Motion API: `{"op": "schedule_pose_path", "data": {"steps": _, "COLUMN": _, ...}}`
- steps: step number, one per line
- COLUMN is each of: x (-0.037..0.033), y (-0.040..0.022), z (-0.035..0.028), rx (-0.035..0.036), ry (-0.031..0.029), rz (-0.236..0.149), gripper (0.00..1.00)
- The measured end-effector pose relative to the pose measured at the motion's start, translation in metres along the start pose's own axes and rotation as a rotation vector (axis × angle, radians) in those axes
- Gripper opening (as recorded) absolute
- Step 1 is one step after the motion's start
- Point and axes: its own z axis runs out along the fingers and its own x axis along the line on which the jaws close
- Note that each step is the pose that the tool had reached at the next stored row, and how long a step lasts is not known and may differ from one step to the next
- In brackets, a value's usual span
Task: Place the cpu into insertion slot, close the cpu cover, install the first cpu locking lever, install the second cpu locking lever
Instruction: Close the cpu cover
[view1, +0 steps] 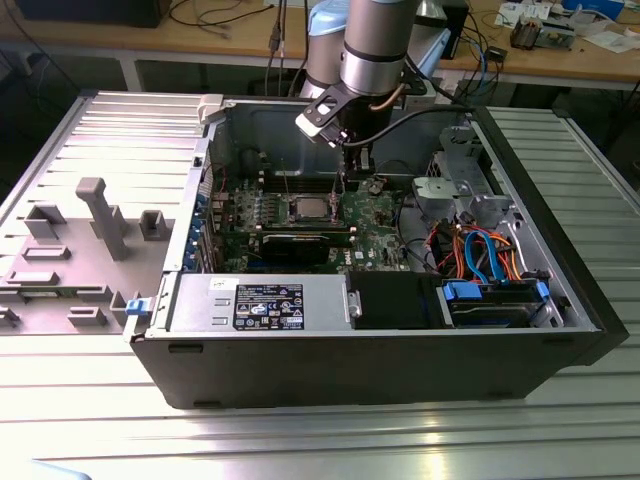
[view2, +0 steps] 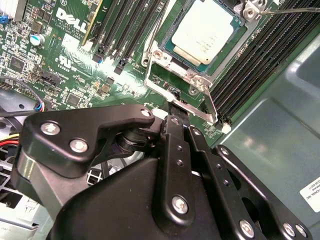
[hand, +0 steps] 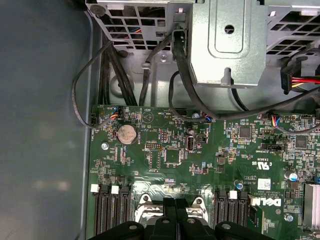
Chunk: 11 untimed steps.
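The cpu (view2: 207, 32) lies flat in the insertion slot (view2: 200, 85), silvery top up, with the slot's silver frame around it. Whether the cpu cover is down over it cannot be told. A thin wire lever (view2: 290, 9) lies at the slot's far corner.

The gripper (view2: 173, 106) has its tips at the frame's near edge, just beside the cpu. In the first wrist view the fingers (hand: 167, 212) are pressed together with nothing visible between them; contact with the frame cannot be told.

Long black card slots (view2: 125, 30) flank the socket on the green motherboard (view2: 65, 65). The first wrist view also shows a coin cell (hand: 126, 134), black cables (hand: 190, 90) and a metal drive cage (hand: 225, 45).

In the exterior view the arm (view1: 375, 50) reaches down into the open computer case (view1: 400, 350), which lies on a ribbed metal table (view1: 300, 440), with the cpu (view1: 305, 208) near the board's middle.
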Motion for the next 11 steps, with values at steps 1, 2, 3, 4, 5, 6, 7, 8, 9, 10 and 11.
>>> {"op": "schedule_pose_path", "data": {"steps": 1, "x": 0.0000, "y": 0.0000, "z": 0.0000, "rx": 0.0000, "ry": 0.0000, "rz": 0.000, "gripper": 0.11}}
{"op": "schedule_pose_path", "data": {"steps": 2, "x": 0.0000, "y": 0.0000, "z": 0.0000, "rx": -0.0001, "ry": 0.0000, "rz": 0.000, "gripper": 0.11}}
{"op": "schedule_pose_path", "data": {"steps": 3, "x": 0.0000, "y": 0.0000, "z": 0.0000, "rx": -0.0001, "ry": 0.0000, "rz": 0.000, "gripper": 0.11}}
{"op": "schedule_pose_path", "data": {"steps": 4, "x": 0.0000, "y": 0.0000, "z": 0.0000, "rx": 0.0000, "ry": 0.0000, "rz": 0.000, "gripper": 0.11}}
{"op": "schedule_pose_path", "data": {"steps": 5, "x": 0.0000, "y": -0.0001, "z": 0.0000, "rx": 0.0000, "ry": 0.0000, "rz": 0.000, "gripper": 0.11}}
{"op": "schedule_pose_path", "data": {"steps": 6, "x": 0.0000, "y": -0.0004, "z": 0.0000, "rx": -0.0001, "ry": 0.0000, "rz": 0.000, "gripper": 0.11}}
{"op": "schedule_pose_path", "data": {"steps": 7, "x": 0.0000, "y": -0.0010, "z": 0.0000, "rx": 0.0000, "ry": 0.0000, "rz": 0.000, "gripper": 0.11}}
{"op": "schedule_pose_path", "data": {"steps": 8, "x": 0.0001, "y": -0.0018, "z": 0.0000, "rx": 0.0000, "ry": 0.0000, "rz": 0.000, "gripper": 0.11}}
{"op": "schedule_pose_path", "data": {"steps": 9, "x": 0.0001, "y": -0.0024, "z": 0.0000, "rx": 0.0000, "ry": 0.0000, "rz": 0.000, "gripper": 0.11}}
{"op": "schedule_pose_path", "data": {"steps": 10, "x": 0.0002, "y": -0.0031, "z": 0.0001, "rx": 0.0000, "ry": 0.0001, "rz": 0.000, "gripper": 0.11}}
{"op": "schedule_pose_path", "data": {"steps": 11, "x": 0.0002, "y": -0.0041, "z": 0.0001, "rx": 0.0000, "ry": 0.0000, "rz": 0.000, "gripper": 0.11}}
